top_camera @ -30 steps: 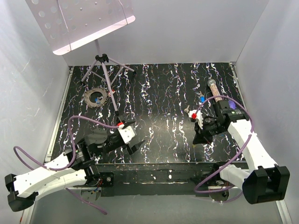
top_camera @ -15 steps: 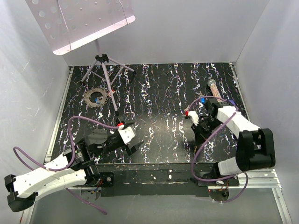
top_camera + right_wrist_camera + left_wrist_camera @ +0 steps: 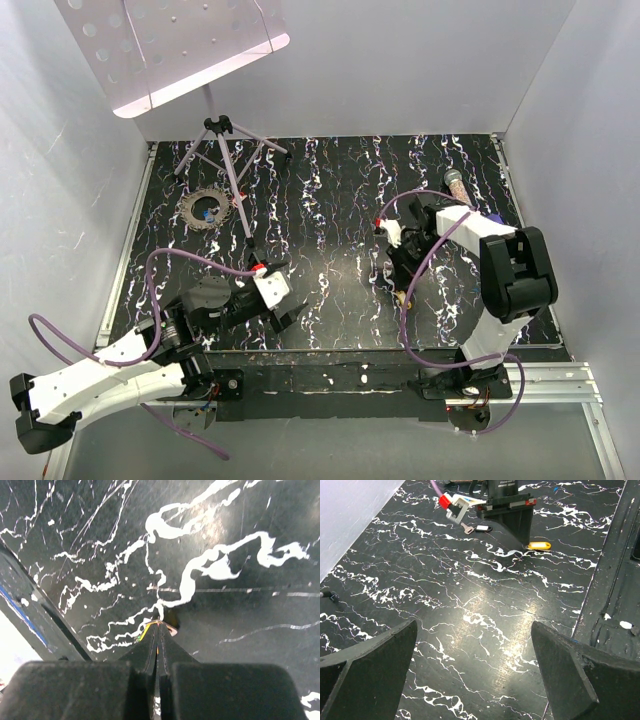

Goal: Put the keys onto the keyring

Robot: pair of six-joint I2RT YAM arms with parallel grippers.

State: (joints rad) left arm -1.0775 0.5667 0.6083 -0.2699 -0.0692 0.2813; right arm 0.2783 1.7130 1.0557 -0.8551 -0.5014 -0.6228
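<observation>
Your left gripper [image 3: 474, 627] hangs with its jaws spread wide, high over the table [image 3: 470, 605] near its front edge. It holds nothing and sits well apart from the keys. Parked there it gives no support. If you swing it across low, its broad fingers may sweep the loose keys away.

Further right, the silver key [image 3: 466, 528] and a dark key [image 3: 484, 528] lie flat just beside the housing of the right gripper [image 3: 159, 624]. Any turn of that wrist could nudge or drag them out of reach.

The yellow key [image 3: 540, 545] is held in the right gripper's tip, just over the table. Those jaws are clenched to a hairline and point down at the surface. A yellow sliver shows at the tip, where it is pinched.

My judgement is that a grip on so thin an edge will likely slip, or flick the key away. Pressing harder risks scraping the tip along the table. No keyring shows in any view, so locate it before you carry anything.
</observation>
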